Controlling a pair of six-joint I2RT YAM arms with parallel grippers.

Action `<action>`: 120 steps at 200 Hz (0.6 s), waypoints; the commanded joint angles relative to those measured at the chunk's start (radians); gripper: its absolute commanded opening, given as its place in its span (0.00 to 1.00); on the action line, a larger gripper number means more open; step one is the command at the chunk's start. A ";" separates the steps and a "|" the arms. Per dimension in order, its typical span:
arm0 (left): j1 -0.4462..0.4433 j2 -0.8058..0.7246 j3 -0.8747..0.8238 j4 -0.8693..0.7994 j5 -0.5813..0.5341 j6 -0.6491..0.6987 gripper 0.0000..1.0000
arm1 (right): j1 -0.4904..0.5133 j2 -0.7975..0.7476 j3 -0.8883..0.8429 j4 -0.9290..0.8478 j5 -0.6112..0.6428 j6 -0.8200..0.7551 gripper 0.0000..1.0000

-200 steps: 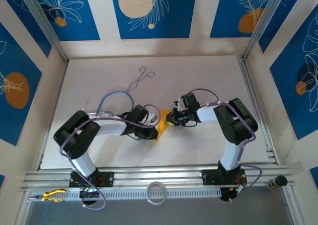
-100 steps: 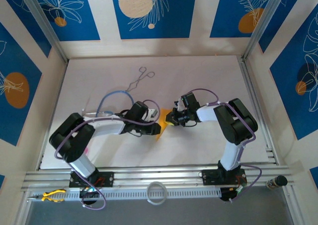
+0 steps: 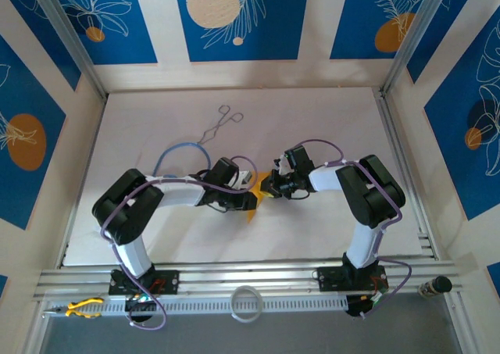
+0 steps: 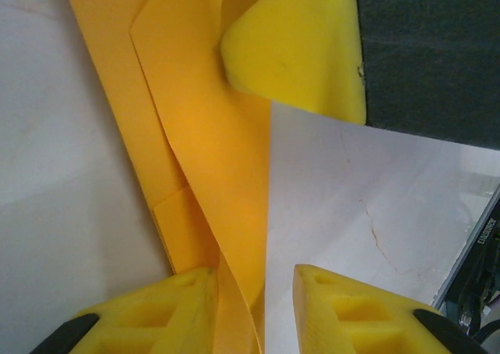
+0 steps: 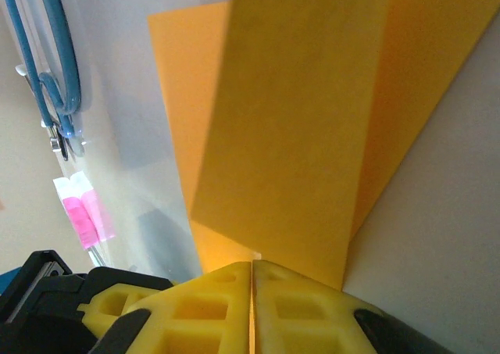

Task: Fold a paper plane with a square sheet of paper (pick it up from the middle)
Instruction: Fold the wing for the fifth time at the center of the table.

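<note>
The right pincer [image 5: 251, 284] is closed tight on one end of the paper plane [image 5: 289, 127]. The left pincer [image 4: 251, 295] stands part open, with a loose flap between its pads but not pressed. If the right one pulls now, I think the layers can slide and the crease can go crooked, or the thin paper can tear. The plane lies on the white desk [image 4: 375, 205] between both pincers. It is orange-yellow, long and narrow, folded in overlapping layers, with one flap lifting.
</note>
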 commanded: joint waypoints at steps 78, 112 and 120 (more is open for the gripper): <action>0.015 0.022 -0.002 0.042 0.058 -0.020 0.16 | 0.008 0.017 0.003 -0.032 0.038 0.004 0.10; 0.030 0.018 -0.061 0.129 0.069 -0.069 0.00 | -0.001 -0.026 0.027 -0.077 0.017 -0.024 0.13; 0.035 0.015 -0.081 0.159 0.079 -0.084 0.00 | -0.008 -0.046 0.033 -0.101 0.021 -0.036 0.14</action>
